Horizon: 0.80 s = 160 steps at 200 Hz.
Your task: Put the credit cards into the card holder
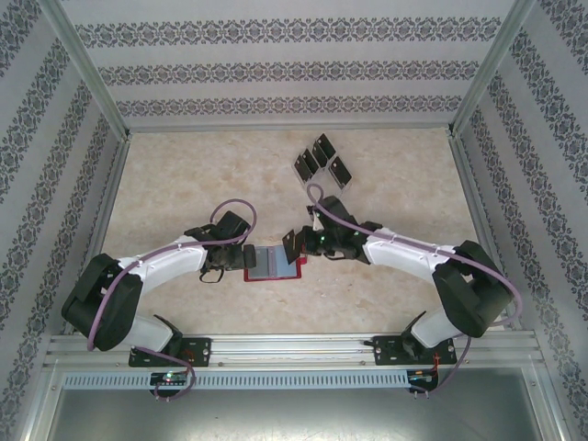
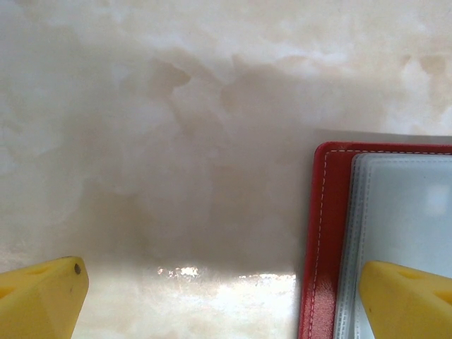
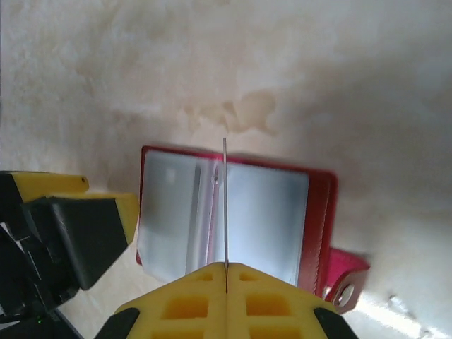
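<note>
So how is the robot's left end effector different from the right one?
The left end effector is wide open and holds nothing; the right end effector is shut on a thin credit card. The left one sits at the left edge of the card holder, one finger over it; the right one holds its card edge-on over the right page. Both have yellow fingers and are at the card holder.

Nothing can be read anywhere; the faint marks on the black cards point(image 1: 322, 149) are too small.
</note>
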Available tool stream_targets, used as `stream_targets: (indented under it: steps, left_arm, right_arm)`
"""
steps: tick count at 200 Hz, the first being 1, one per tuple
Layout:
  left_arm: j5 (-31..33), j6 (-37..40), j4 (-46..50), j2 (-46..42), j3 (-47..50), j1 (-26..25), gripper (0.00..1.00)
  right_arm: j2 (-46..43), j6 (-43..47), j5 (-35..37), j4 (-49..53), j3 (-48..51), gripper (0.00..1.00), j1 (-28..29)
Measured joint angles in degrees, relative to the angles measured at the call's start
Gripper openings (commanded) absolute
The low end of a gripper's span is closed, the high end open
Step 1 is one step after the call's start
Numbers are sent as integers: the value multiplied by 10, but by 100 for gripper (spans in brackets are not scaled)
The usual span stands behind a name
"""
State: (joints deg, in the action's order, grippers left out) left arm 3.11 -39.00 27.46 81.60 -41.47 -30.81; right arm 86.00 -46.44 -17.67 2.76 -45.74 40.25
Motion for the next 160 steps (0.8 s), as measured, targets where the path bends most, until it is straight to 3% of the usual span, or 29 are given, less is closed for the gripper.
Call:
stream_targets:
  steps: [92, 160]
  left_arm:
    - [0, 0, 1, 0, 9, 0, 99]
    - [1, 0, 2, 0, 15, 0, 99]
  right_arm:
    - [18, -113, 30, -221, 99, 0, 65]
    - [43, -139, 63, -292, 134, 0, 76]
